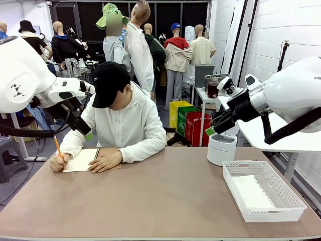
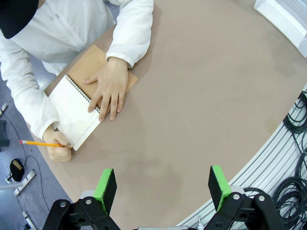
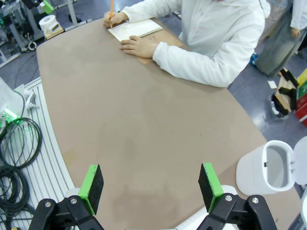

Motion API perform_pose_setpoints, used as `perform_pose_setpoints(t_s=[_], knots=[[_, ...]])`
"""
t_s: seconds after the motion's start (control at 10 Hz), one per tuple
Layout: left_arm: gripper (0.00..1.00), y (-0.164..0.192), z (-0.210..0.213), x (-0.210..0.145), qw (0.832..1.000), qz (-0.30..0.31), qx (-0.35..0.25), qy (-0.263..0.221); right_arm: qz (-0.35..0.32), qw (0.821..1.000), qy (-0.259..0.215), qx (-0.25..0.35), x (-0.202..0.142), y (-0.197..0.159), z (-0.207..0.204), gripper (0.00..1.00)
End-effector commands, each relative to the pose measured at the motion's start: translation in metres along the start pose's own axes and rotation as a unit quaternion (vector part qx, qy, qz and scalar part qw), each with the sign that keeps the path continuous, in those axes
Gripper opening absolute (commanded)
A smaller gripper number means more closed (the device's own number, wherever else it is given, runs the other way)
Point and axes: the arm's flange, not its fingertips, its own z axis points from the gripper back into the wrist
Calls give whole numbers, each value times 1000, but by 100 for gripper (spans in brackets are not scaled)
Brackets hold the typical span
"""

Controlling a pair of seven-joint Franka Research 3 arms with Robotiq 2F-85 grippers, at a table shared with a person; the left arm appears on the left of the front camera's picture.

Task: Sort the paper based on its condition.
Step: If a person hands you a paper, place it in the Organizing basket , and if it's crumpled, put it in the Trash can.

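Observation:
A person at the far side writes with an orange pencil (image 1: 58,147) on the open page of a spiral notebook (image 1: 83,159) (image 2: 76,110) (image 3: 134,29), the other hand flat on it. A flat white sheet of paper (image 1: 253,193) seems to lie inside the white basket (image 1: 263,217). My left gripper (image 1: 89,134) (image 2: 162,189) hangs open above the table's left side, near the person's elbow. High over the right side, above the white bin (image 1: 221,149), my right gripper (image 1: 210,131) (image 3: 149,187) is open too. Neither holds anything.
The white bin (image 3: 266,167) stands with its lid open at the far right of the brown table (image 1: 160,201). A corner of the basket (image 2: 283,17) appears in the left wrist view. Cables lie beyond the table's near edge.

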Motion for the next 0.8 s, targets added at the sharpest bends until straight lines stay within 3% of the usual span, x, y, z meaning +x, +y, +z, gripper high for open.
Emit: perform_pose_setpoints(t_s=[0.0, 0.7], knots=[[100, 0, 1, 0, 1000, -3, -9, -3, 0, 1000, -3, 7, 0, 0, 0, 100], [100, 0, 1, 0, 1000, -3, -9, -3, 0, 1000, -3, 7, 0, 0, 0, 100]])
